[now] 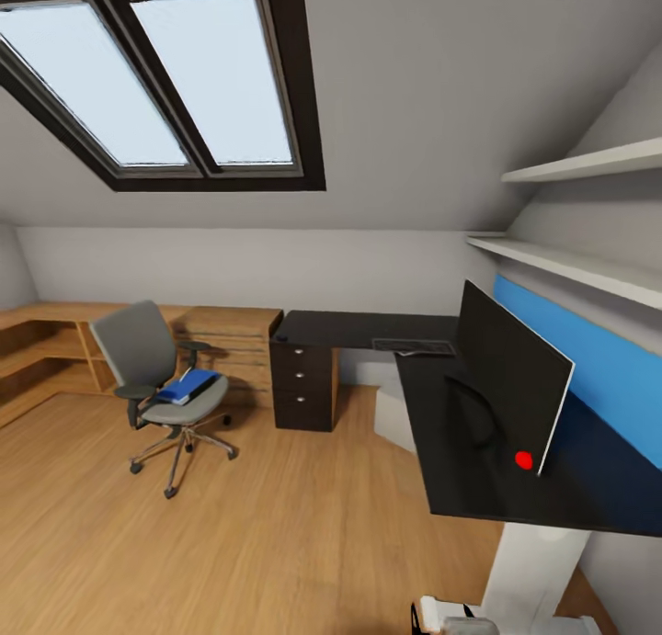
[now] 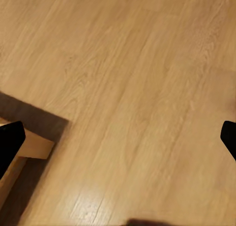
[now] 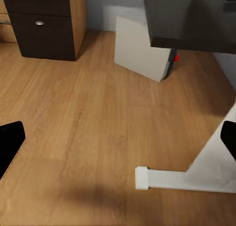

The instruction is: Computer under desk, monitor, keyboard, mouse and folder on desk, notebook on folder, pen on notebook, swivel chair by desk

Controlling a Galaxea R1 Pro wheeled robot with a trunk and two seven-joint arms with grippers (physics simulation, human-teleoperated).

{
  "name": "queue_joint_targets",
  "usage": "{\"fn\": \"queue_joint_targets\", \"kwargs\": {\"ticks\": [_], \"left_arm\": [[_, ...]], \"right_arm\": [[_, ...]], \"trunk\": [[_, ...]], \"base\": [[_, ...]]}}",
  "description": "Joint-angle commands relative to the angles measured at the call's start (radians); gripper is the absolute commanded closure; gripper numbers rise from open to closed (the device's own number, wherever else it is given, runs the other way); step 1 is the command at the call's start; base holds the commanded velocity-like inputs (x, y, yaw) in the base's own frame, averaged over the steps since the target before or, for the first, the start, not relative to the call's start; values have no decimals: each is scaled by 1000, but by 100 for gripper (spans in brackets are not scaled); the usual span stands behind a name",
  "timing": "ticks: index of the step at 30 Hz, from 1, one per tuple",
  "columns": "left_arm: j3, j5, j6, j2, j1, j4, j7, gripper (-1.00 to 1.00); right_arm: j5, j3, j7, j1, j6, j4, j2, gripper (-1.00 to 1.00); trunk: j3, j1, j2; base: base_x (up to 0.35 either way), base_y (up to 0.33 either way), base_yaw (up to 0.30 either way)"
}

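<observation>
**Folder on the chair, monitor and keyboard on the counter**

Folder (image 1: pixel 187 385), bright blue, lies on the seat of the grey swivel chair (image 1: pixel 147 359), which stands on the wood floor (image 1: pixel 276 525) well apart from the black L-shaped counter (image 1: pixel 368 327). On the counter's near wing stands the wide monitor (image 1: pixel 507 376), angled, with a red dot near its lower corner. The black keyboard (image 1: pixel 414 346) lies at the counter's inner corner, just beyond the monitor. A dark drawer unit (image 1: pixel 303 382) sits under the counter's far wing, beside a light wood cabinet (image 1: pixel 225 341). The light grey computer (image 3: pixel 142 51) stands on the floor under the counter, near the drawer unit and a white counter leg (image 3: pixel 196 174).

Left end effector (image 2: pixel 120 137) hangs over bare floor, its dark fingertips (image 2: pixel 10 142) spread wide. Right end effector (image 3: pixel 120 142) is likewise wide, over the floor near the white leg.
</observation>
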Motion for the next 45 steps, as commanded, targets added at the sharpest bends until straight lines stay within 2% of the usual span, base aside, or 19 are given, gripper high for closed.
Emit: {"fn": "queue_joint_targets", "kwargs": {"ticks": [1,8,22,35,45], "left_arm": [[-7,10,-3,1,-1,6,6,-100],[-13,7,-3,-3,-1,56,6,-100],[-13,7,-3,-5,-1,63,6,-100],[-15,7,-54,-5,-1,65,5,-100],[-15,8,-58,-5,-1,67,5,-100]], "right_arm": [[-10,9,-4,-1,-4,1,0,-100],[-10,10,-4,-1,-2,1,0,-100],[-9,12,-3,-1,-2,1,2,-100],[-7,15,-2,-1,-1,1,3,-100],[-6,16,-2,-1,0,1,15,-100]], "trunk": [[-2,1,-2],[-2,1,-2],[-2,1,-2],[3,1,-2],[3,1,-2]], "base": [[241,269,0],[241,268,0],[238,226,-7],[176,136,-210],[299,185,-33]]}}
